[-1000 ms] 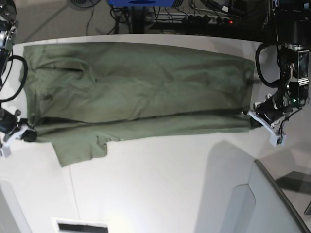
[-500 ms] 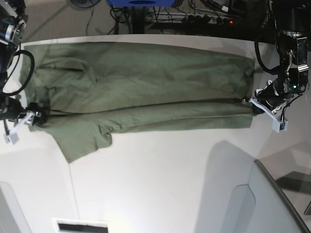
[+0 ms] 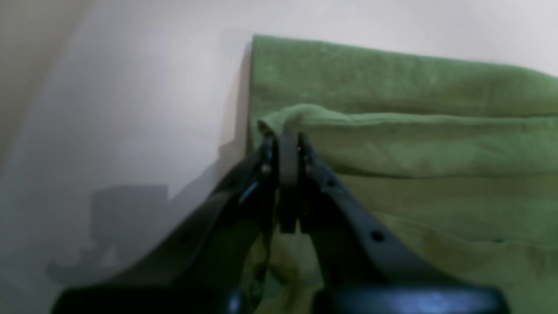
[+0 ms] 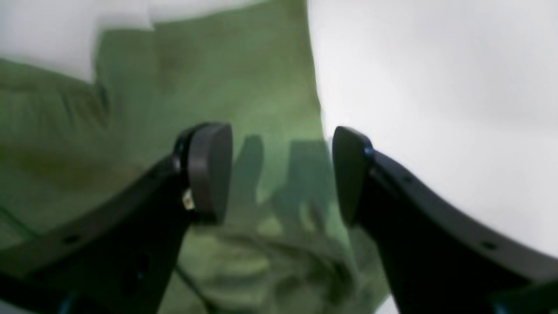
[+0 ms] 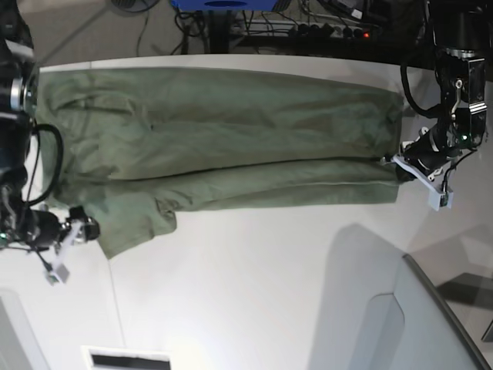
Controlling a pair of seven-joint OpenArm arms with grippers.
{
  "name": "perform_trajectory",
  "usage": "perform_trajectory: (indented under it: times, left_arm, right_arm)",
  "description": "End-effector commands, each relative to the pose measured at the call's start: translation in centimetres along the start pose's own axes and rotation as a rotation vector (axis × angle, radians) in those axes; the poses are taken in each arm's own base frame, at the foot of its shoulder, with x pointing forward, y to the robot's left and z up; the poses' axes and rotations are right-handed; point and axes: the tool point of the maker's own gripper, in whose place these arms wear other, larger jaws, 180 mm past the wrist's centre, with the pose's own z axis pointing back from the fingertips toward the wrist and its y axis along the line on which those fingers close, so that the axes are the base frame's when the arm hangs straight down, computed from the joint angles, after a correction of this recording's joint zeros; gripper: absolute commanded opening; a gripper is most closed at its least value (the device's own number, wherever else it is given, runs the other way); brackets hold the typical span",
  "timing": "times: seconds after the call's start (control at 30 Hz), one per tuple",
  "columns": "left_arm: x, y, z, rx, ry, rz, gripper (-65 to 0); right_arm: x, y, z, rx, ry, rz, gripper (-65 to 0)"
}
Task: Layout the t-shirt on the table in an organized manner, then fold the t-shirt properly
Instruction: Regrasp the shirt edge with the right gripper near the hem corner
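Since the earlier base pictures the right gripper (image 5: 68,232) has let go of the t-shirt (image 5: 223,146) and dropped toward the near side of its sleeve; its jaws now stand apart with bare cloth between the dark rounded pads (image 4: 209,170). The left gripper (image 3: 287,161) stays pinched on a raised fold at the shirt's hem corner. The olive, soft, slightly creased cotton lies stretched lengthwise across the far half of the matte white table (image 5: 254,293), one long edge folded over onto the body, a sleeve flap spilling nearer.
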Motion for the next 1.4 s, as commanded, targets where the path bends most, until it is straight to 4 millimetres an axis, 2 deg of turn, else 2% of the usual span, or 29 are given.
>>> perform_trajectory:
  times: [0.0,0.1,0.3,0.5,0.8,0.87,1.0,1.03,1.13,1.2,1.37]
  left_arm:
    - [1.7,0.1,0.4,0.001,-0.047,-0.006,-65.0]
    - [1.6,0.1,0.4,0.001,-0.045,-0.006,-65.0]
    - [1.6,0.1,0.4,0.0,-0.048,-0.007,-65.0]
    - [1.7,0.1,0.4,0.0,-0.049,-0.007,-65.0]
    - [1.7,0.1,0.4,0.001,-0.05,-0.006,-65.0]
    - [1.7,0.1,0.4,0.001,-0.05,-0.006,-65.0]
    - [1.7,0.1,0.4,0.0,-0.049,-0.007,-65.0]
    - [1.7,0.1,0.4,0.0,-0.049,-0.007,-65.0]
    - [1.8,0.1,0.4,0.0,-0.051,-0.007,-65.0]
    - [1.8,0.1,0.4,0.0,-0.051,-0.007,-65.0]
    - [1.9,0.0,0.4,-0.001,-0.054,-0.007,-65.0]
  right_arm:
    - [1.2,-2.1,0.9,-0.043,-0.016,-0.002,-30.0]
    - [1.1,-2.3,-0.2,-0.042,-0.018,-0.022,-30.0]
    - [0.8,-3.8,-0.5,-0.109,-0.021,-0.023,-30.0]
    - [-0.5,-3.5,-1.0,-0.101,-0.001,-0.028,-30.0]
    - [-2.0,-1.6,-2.2,-0.067,0.023,-0.033,-30.3]
    - [-2.0,-1.6,-2.3,-0.067,0.023,-0.034,-34.4]
    - [-1.9,-1.6,-2.3,-0.066,0.019,-0.032,-57.6]
    - [-1.9,-1.6,-2.3,-0.066,0.019,-0.032,-60.3]
    - [-1.6,-1.6,-2.2,-0.068,0.012,-0.028,-61.2]
    - [-0.1,-1.7,-1.7,-0.078,-0.031,-0.003,-61.8]
    - [1.9,-1.8,-0.8,-0.103,-0.083,0.061,-62.0]
